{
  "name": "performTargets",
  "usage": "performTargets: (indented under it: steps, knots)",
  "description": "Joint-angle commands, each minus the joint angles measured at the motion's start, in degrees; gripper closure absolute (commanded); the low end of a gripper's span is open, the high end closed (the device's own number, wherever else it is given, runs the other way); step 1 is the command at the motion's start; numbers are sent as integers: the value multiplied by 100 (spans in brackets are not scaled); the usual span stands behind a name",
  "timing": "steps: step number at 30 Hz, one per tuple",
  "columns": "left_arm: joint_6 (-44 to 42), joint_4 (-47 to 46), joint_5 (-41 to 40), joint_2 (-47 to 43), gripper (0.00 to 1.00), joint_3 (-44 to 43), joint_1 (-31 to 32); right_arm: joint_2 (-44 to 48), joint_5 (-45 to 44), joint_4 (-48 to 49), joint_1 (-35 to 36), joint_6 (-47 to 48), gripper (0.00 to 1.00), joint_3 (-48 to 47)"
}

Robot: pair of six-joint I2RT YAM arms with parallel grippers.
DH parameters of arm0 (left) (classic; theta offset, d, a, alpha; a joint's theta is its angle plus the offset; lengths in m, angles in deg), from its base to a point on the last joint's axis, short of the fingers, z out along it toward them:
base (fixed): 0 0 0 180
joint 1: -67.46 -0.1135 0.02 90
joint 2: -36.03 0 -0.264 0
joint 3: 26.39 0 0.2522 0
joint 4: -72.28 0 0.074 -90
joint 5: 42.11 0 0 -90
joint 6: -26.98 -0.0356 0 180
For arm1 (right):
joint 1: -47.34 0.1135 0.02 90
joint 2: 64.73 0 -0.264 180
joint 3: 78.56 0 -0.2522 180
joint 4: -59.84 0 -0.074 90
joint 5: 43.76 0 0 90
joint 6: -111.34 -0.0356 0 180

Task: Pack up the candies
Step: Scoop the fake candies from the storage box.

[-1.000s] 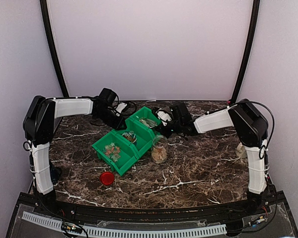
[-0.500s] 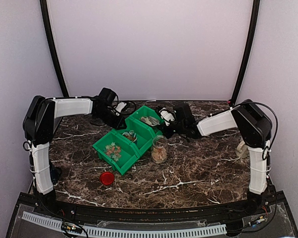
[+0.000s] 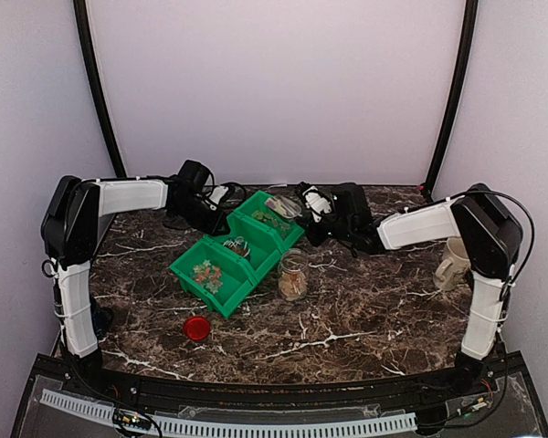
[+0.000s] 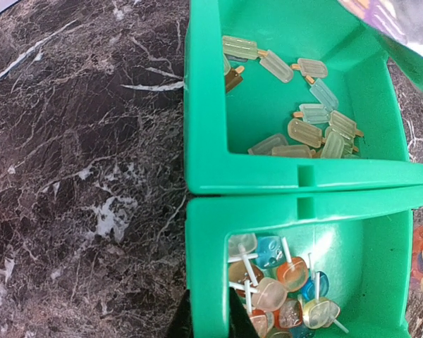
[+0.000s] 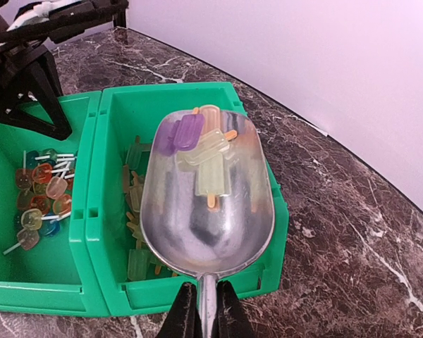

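Note:
Three joined green bins point(image 3: 256, 266) hold candies. The far bin point(image 4: 204, 105) holds pale green and tan popsicle-shaped candies point(image 4: 307, 130). The middle bin holds orange, blue and clear lollipop candies point(image 4: 282, 282). The near bin holds small orange and green candies point(image 3: 205, 274). My right gripper point(image 5: 207, 310) is shut on the handle of a metal scoop point(image 5: 208, 211). The scoop carries purple, green and tan candies point(image 5: 204, 151) above the far bin. My left gripper point(image 4: 211, 317) is shut on the middle bin's wall. A glass jar point(image 3: 293, 276) partly filled with tan candies stands right of the bins.
A round red lid point(image 3: 197, 328) lies on the marble table point(image 3: 365, 310) in front of the bins. A white mug point(image 3: 452, 260) stands at the right edge beside the right arm. My left gripper also shows in the right wrist view point(image 5: 28, 70).
My right arm has drawn back to the right and lifted the scoop up out of the far bin with candies in it. The left gripper has stayed on the bin.

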State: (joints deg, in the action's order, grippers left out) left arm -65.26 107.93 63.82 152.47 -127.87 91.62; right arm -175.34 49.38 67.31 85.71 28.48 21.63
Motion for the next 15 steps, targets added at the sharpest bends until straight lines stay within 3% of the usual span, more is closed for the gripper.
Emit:
performTargets:
  steps: [1,10,15]
  knots:
    - [251,-250,255,-557,100,-288,-24,483,-123,678,-20,-113,100,406]
    - [436,-71,0,-578,100,-294,-46,1353,-126,403,-14,-34,100,859]
    - [470,-45,-54,-629,100,-285,-53,1880,-220,-953,118,221,100,788]
